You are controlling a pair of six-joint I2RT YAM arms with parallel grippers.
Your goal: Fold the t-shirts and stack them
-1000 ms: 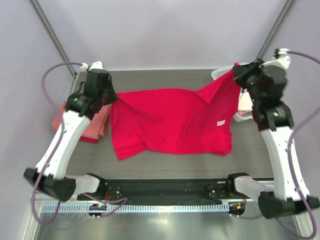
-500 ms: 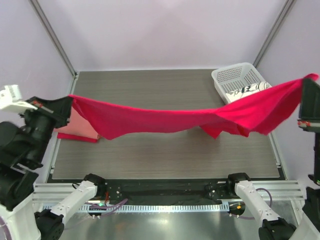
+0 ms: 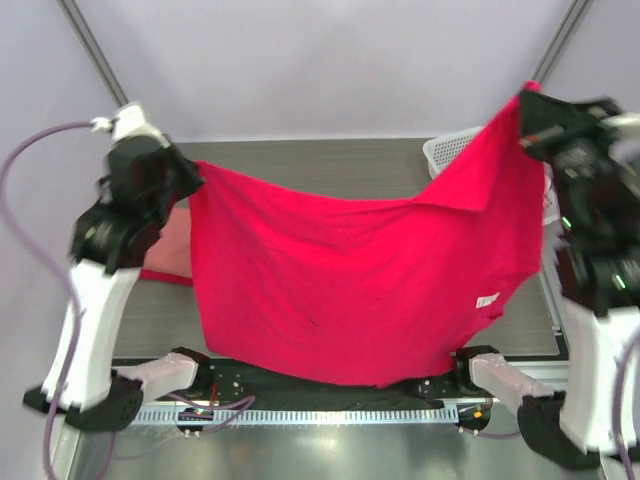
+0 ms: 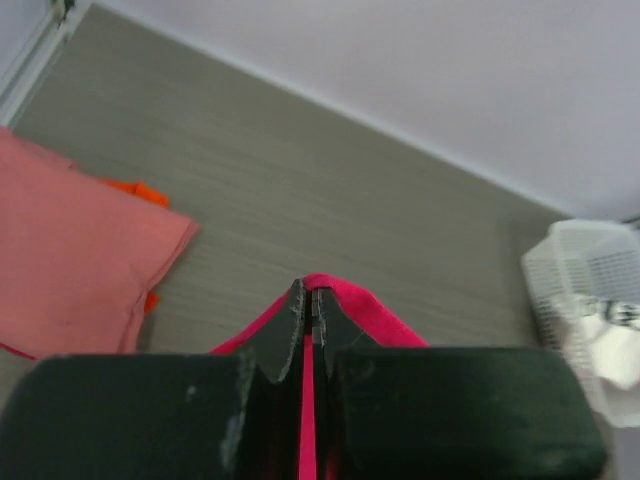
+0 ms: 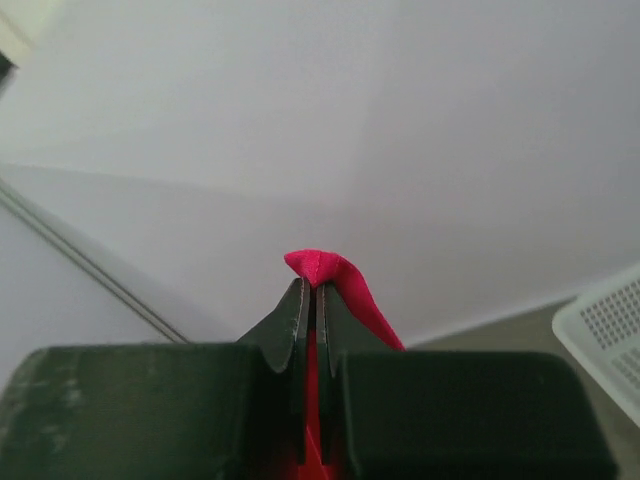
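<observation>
1. The bench (image 3: 320,160) is a grey, wood-grained board with the grain running left to right. In the overhead view its bare surface shows along the far edge, at the top centre of the frame.
2. A folded pink shirt (image 4: 70,260) lies flat on the bench at its left end, at the lower left of the left wrist view.
3. A red shirt (image 4: 142,190) lies under the pink one, touching it. Only thin orange-red edges peek out at the pink one's near, far and right sides.
4. A white lattice basket (image 4: 585,265) stands at the bench's far right corner, well apart from the folded pile.
5. Inside the basket lies a white shirt (image 4: 612,345) with dark print.
</observation>
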